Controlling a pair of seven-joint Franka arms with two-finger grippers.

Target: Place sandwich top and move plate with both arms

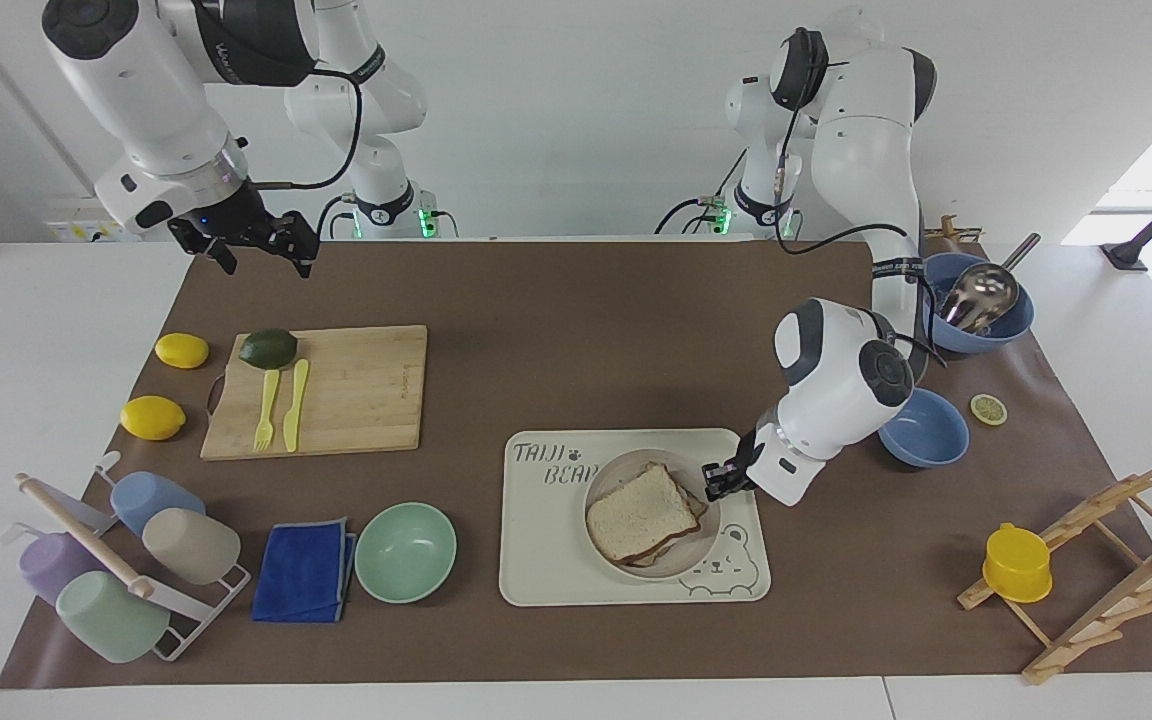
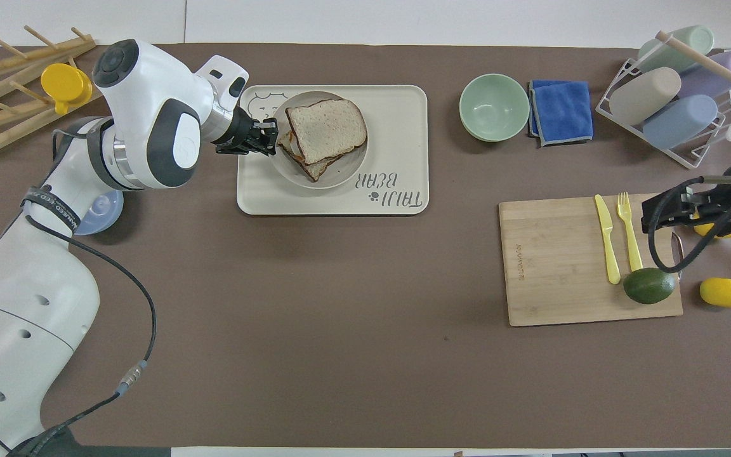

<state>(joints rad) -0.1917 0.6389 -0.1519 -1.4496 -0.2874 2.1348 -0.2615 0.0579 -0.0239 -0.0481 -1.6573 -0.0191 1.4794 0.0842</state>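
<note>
The light-grey plate (image 1: pixel 699 549) (image 2: pixel 347 175) is over the cream bear tray (image 1: pixel 556 565) (image 2: pixel 403 111), at the tray's end toward the left arm and partly covering the bear drawing. I cannot tell whether it rests on the tray. On the plate, the sandwich top (image 1: pixel 640 512) (image 2: pixel 327 122), a pale slice with a brown crust, lies over a lower slice. My left gripper (image 1: pixel 715 480) (image 2: pixel 268 137) is shut on the plate's rim. Over the mat's corner by the cutting board, my right gripper (image 1: pixel 264 262) (image 2: pixel 662 214) hangs open and holds nothing; that arm waits.
A mint-green bowl (image 1: pixel 405 551) and blue cloth (image 1: pixel 304 570) lie beside the tray. The cutting board (image 1: pixel 356 390) carries an avocado, fork and knife, with two lemons beside it. A cup rack (image 1: pixel 116 570), two blue bowls (image 1: pixel 923 427) and a wooden rack (image 1: pixel 1106 560) line the table's ends.
</note>
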